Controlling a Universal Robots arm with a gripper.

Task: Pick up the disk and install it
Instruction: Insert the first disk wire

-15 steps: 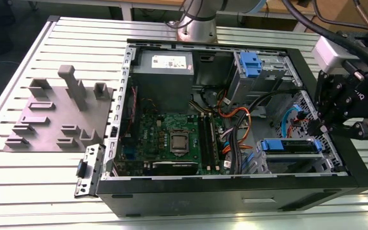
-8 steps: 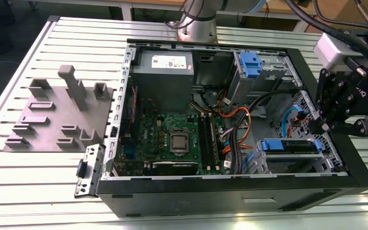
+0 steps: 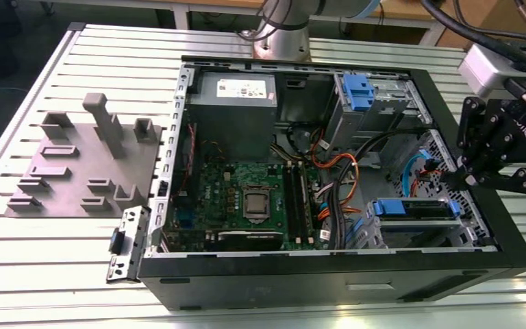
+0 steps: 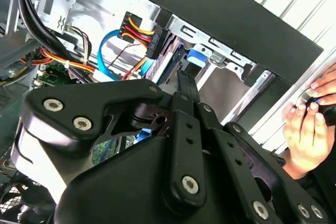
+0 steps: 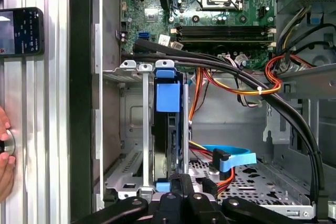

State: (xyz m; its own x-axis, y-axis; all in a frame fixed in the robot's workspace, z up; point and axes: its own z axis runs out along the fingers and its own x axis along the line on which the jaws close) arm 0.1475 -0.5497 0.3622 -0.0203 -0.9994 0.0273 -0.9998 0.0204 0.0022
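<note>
First wrist view showing the gripper (image 5: pixel 181 182) nearest, fingers pinched together clear of the near edge of the disk (image 5: pixel 167 129). Disk standing on edge in the metal drive cage (image 5: pixel 131 145), its blue tab (image 5: pixel 168 90) facing the cables (image 5: pixel 231 85). Beyond, showing the green circuit board (image 5: pixel 210 9). Exterior view placing the gripper (image 3: pixel 471 175) over the computer case (image 3: pixel 336 274) at that view's right.

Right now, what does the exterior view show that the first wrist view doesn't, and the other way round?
Exterior view: the grey fixture plate beside the computer case, and the power supply with its white sticker. First wrist view: a phone on the table and a person's hand at the case's outer side. Shared: the disk in its drive cage, the motherboard, the orange cables.
</note>
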